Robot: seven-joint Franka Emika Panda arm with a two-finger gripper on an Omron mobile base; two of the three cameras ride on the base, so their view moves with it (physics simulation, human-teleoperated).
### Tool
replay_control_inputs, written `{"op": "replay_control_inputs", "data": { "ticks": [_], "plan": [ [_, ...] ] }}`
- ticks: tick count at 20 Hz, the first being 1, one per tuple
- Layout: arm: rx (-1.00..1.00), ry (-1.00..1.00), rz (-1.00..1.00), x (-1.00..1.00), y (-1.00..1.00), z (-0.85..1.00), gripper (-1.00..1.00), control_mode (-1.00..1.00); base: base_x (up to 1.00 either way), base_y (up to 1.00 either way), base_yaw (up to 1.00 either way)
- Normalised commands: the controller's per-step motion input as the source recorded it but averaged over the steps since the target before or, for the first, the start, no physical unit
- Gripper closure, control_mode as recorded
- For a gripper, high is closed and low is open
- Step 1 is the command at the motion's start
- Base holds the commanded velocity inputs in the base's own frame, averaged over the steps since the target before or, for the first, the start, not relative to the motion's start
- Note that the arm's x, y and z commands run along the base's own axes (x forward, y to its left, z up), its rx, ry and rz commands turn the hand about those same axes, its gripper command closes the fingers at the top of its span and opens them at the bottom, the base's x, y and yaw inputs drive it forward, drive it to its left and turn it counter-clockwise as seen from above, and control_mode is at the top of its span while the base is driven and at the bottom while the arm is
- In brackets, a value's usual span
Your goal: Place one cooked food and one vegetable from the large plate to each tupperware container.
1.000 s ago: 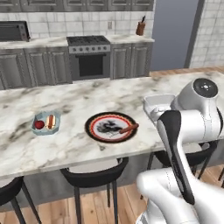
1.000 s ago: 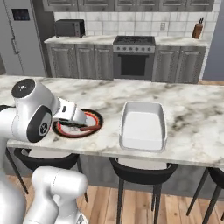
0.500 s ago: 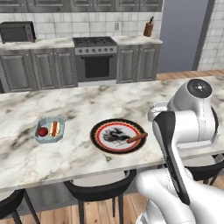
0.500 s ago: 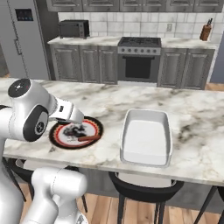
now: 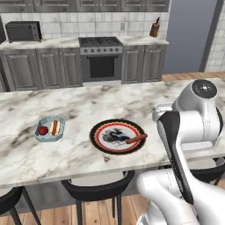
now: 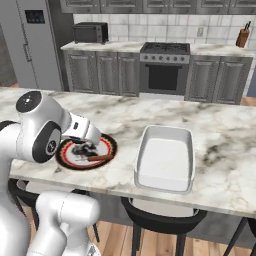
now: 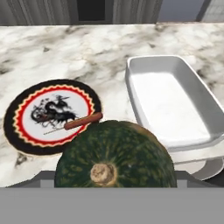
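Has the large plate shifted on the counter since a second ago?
No. The large plate sits the same way beside the pale-blue container; the whole picture shifted, so the base moved.

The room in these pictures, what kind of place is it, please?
It looks like a home kitchen, computer-rendered. A stove with an oven stands among grey cabinets, a microwave sits on the back counter, and a marble island counter with stools fills the foreground.
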Motion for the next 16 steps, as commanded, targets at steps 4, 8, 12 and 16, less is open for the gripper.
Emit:
{"op": "replay_control_inputs", "data": {
  "ticks": [4, 8, 12, 16],
  "plan": [
    [0.13, 0.12, -0.13, 0.45, -1.0, 0.02, 1.0, -1.0, 0.0, 0.0, 0.0],
    [0.09, 0.14, -0.08, 0.81, -0.92, -0.09, 1.0, -1.0, 0.0, 0.0, 0.0],
    [0.03, 0.23, 0.0, 0.99, -0.68, -0.54, 1.0, -1.0, 0.0, 0.0, 0.0],
    [0.03, 0.17, 0.0, 0.77, -0.48, -0.67, 1.0, -1.0, 0.0, 0.0, 0.0]
  ]
}}
